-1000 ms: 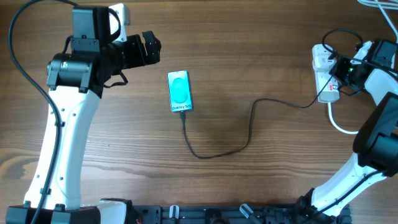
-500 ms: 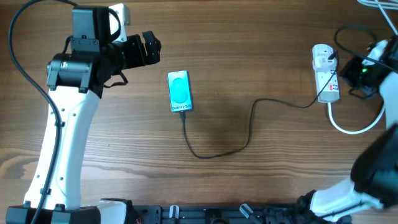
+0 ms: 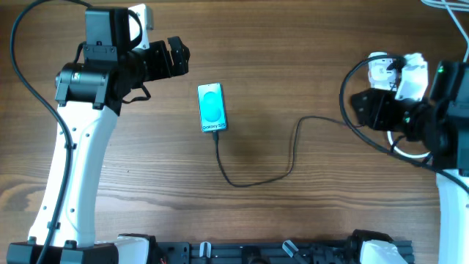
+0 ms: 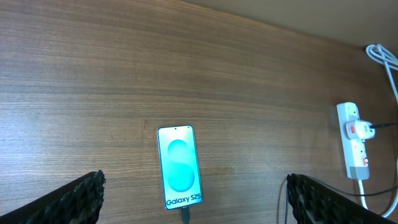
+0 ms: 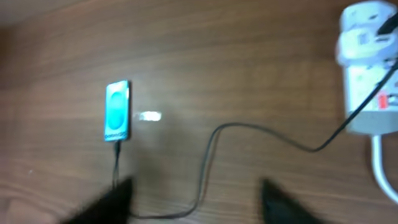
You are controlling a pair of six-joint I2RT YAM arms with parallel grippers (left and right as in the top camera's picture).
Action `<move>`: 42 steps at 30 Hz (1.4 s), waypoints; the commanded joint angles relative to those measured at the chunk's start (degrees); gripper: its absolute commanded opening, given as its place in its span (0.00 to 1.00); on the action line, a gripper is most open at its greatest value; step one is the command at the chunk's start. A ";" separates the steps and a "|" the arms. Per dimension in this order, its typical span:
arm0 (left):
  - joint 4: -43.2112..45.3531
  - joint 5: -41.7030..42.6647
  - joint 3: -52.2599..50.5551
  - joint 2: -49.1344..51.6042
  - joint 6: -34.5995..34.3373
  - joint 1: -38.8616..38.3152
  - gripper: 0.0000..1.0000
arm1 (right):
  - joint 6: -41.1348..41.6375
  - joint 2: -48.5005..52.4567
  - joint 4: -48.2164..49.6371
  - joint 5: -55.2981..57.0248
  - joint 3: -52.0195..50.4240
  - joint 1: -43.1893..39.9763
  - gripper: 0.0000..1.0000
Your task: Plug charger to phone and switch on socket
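The phone (image 3: 212, 108) lies flat at the table's middle with its screen lit, also seen in the left wrist view (image 4: 180, 167) and the right wrist view (image 5: 117, 111). The charger's thin black cable (image 3: 293, 147) runs from the phone's lower end in a loop to the socket (image 3: 378, 71) at the right, where its black plug (image 4: 367, 127) sits. The socket (image 4: 356, 140) is partly covered by the right arm in the overhead view. My right gripper (image 3: 360, 110) hovers just left of and below the socket, open and holding nothing. My left gripper (image 3: 179, 59) is open, up-left of the phone.
A thicker white cable (image 3: 401, 152) leaves the socket's lower end and curls under the right arm. More of this white cable (image 4: 384, 59) lies at the far right back. The right wrist view is blurred.
The right gripper was shut at the socket's right side; it has pulled off, swung over to the socket's left and lower side, and opened. Left arm and phone have not moved.
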 commanded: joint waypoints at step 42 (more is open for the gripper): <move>0.09 -0.55 0.44 -0.35 0.31 0.39 1.00 | -0.68 -66.36 59.63 5.88 -74.27 8.50 1.00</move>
